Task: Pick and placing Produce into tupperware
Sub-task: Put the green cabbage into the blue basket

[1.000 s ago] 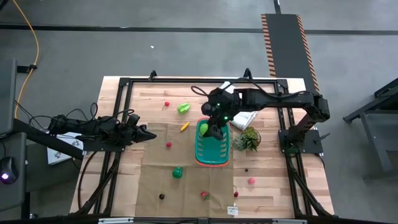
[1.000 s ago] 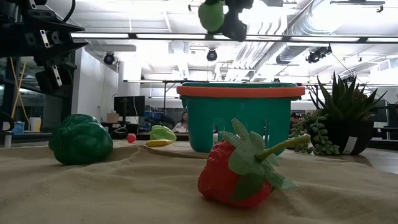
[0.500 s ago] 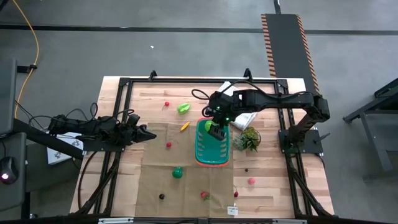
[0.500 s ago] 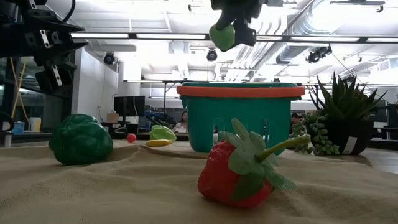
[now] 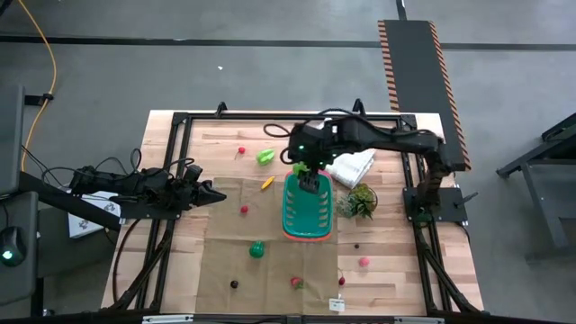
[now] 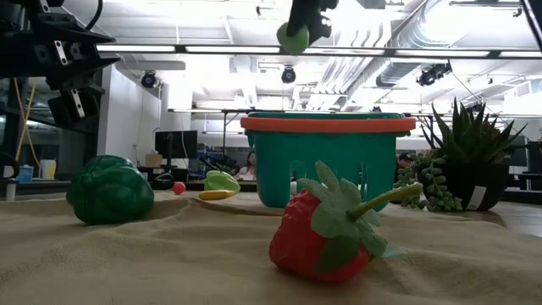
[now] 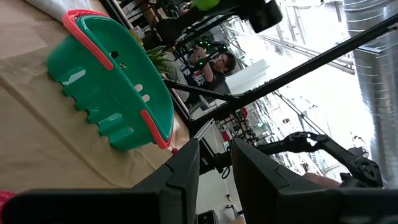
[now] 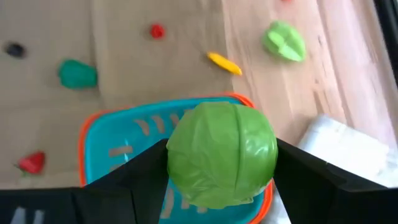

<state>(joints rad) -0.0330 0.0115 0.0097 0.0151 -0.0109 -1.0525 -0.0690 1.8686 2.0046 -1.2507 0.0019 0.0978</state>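
1. R gripper (image 8: pixel 221 163): jaws spread wide around a round green cabbage (image 8: pixel 222 154), one finger on each side, so it's a firm hold on a wide piece. In the low view the cabbage (image 6: pixel 293 37) hangs high, well above the basket (image 6: pixel 328 158) rim.
2. L gripper (image 5: pixel 209 194): jaws narrow, nothing between them, parked over the table's left side, well apart from the basket. It's just waiting.
3. Step in hand, as I read it: drop the cabbage into the basket. From above, the R gripper (image 5: pixel 309 175) sits over the basket's far end, near the rim (image 5: pixel 306 236), not the middle.
4. To do it well, I'd bring the wrist toward the basket's centre first, then lower until the cabbage is below the rim before letting go. Released from this height it could bounce out or clip the far rim.
5. It's round, so it will roll; a low release keeps it inside.
6. Keep clear of the white cloth (image 5: pixel 351 167) just beside the basket and the plant (image 5: pixel 358 202) near it on the way out.
7. The basket: teal, slotted sides, orange-red rim, upright on the tan mat; I can't see anything inside it.
8. Still out on the table: light green leafy piece (image 5: pixel 265 157), yellow piece (image 5: pixel 267 183), dark green pepper (image 5: pixel 256 249), strawberry (image 6: pixel 326 229) nearest the low cam, plus a few small red bits.
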